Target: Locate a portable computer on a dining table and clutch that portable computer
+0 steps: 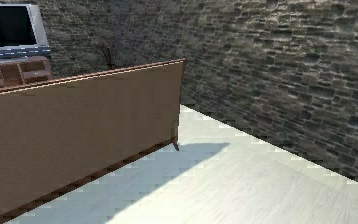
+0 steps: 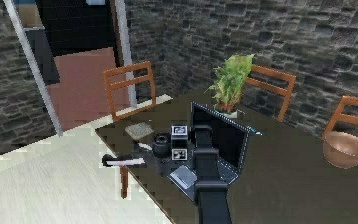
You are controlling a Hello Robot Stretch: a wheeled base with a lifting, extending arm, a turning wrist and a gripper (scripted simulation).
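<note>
On the dark dining table stands an open laptop, its dark screen upright near the table's middle. The arm rises from the arm side view's bottom edge and crosses in front of the laptop's lower part. Its two white marker squares sit just left of the screen. The gripper reaches left from them to the table's left edge, with a small flat pale thing lying on the tabletop beyond it. I cannot tell whether the gripper holds anything.
A potted green plant stands behind the laptop, and a brown bowl sits at the table's right. Wooden chairs ring the table before a stone wall. A doorway opens at the left. A brown sofa back and a TV lie ahead.
</note>
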